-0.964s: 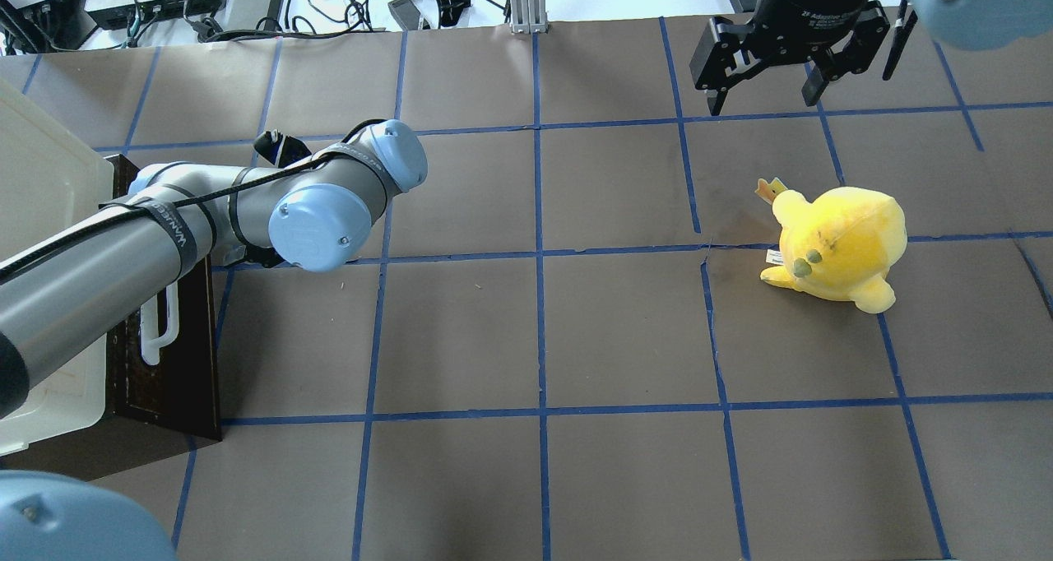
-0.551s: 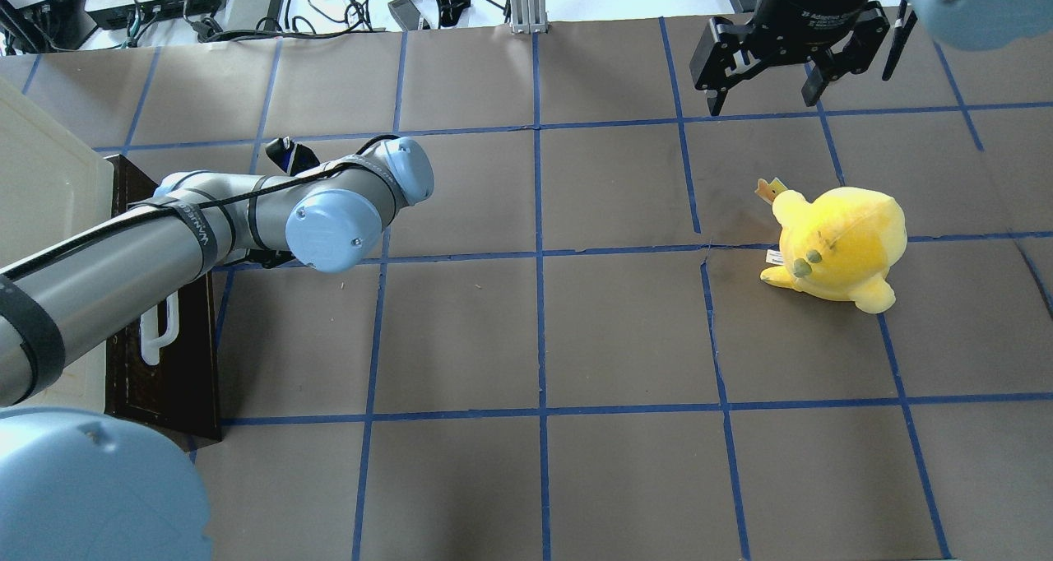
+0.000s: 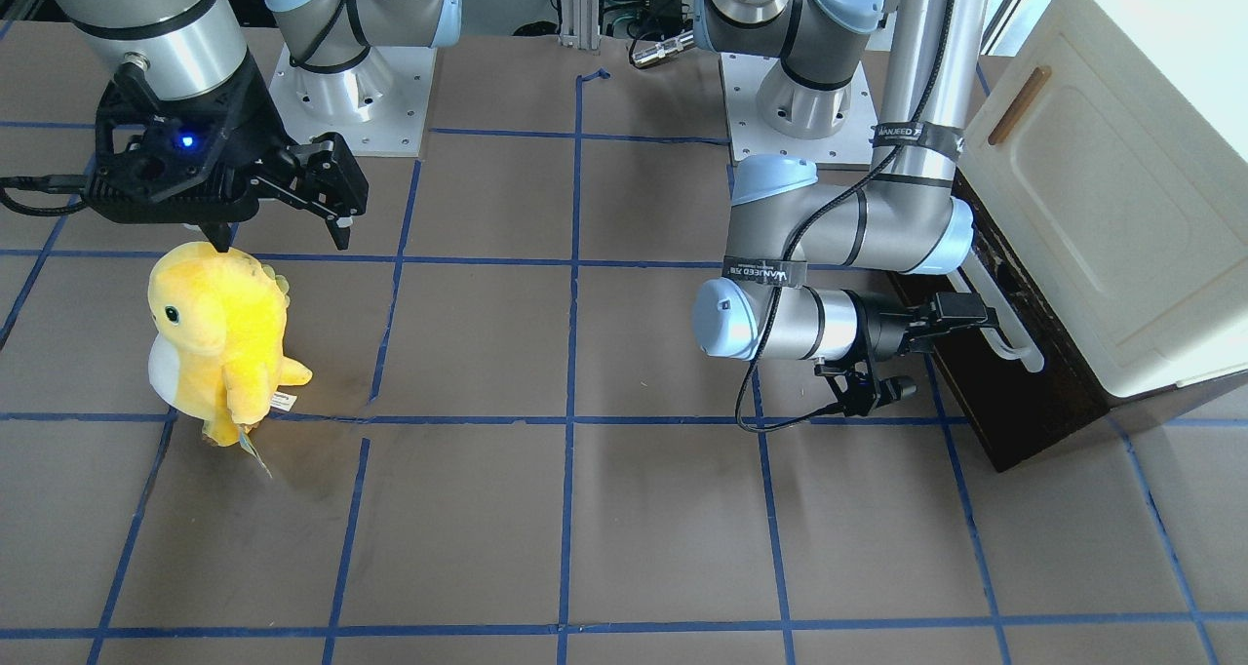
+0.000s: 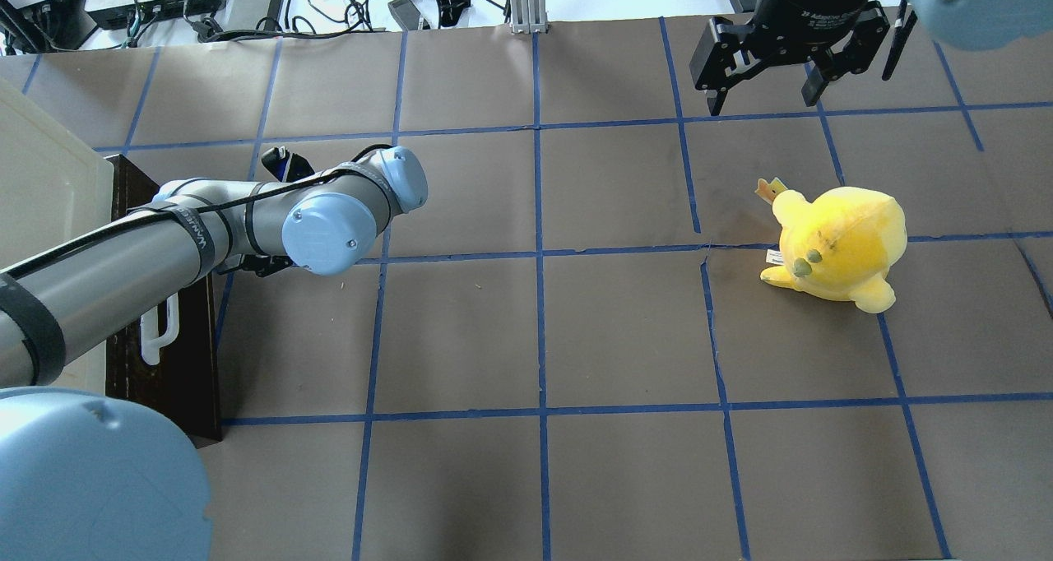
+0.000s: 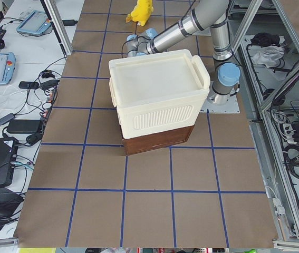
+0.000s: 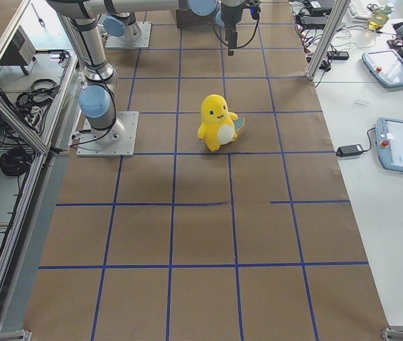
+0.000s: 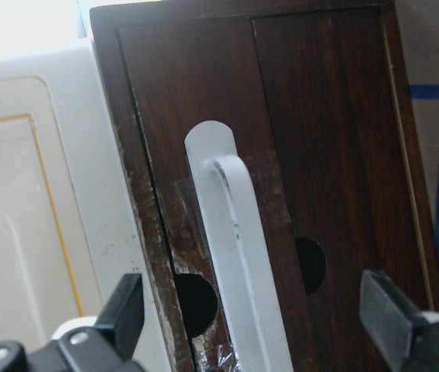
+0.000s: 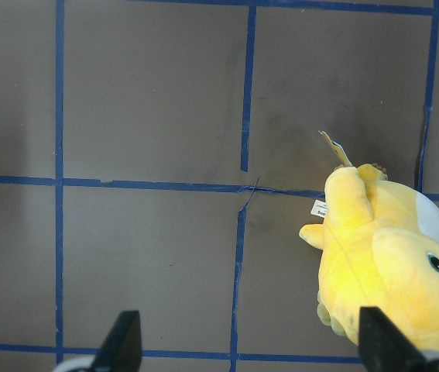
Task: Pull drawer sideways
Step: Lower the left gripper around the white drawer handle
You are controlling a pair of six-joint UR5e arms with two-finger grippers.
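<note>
The drawer (image 3: 1009, 407) shows its dark-brown front at the foot of the cream cabinet, with none of its inside showing. Its white bar handle (image 3: 1004, 324) runs along the front and also shows in the overhead view (image 4: 159, 332). My left gripper (image 7: 258, 329) is open. Its fingers (image 7: 126, 310) stand on either side of the handle (image 7: 234, 256), apart from it. In the front-facing view the left gripper (image 3: 965, 312) sits right at the handle. My right gripper (image 4: 763, 100) is open and empty, hovering far off over the table's far right.
The cream cabinet (image 3: 1102, 177) stands over the drawer at the table's left end, and its panel has a small wooden handle (image 3: 1019, 104). A yellow plush toy (image 4: 839, 244) stands on the right half, below the right gripper (image 8: 250, 349). Cables lie beyond the far edge.
My left arm's elbow and wrist have shifted a little to the right and its shoulder shows more in the lower left. The drawer and the right arm have not moved.
</note>
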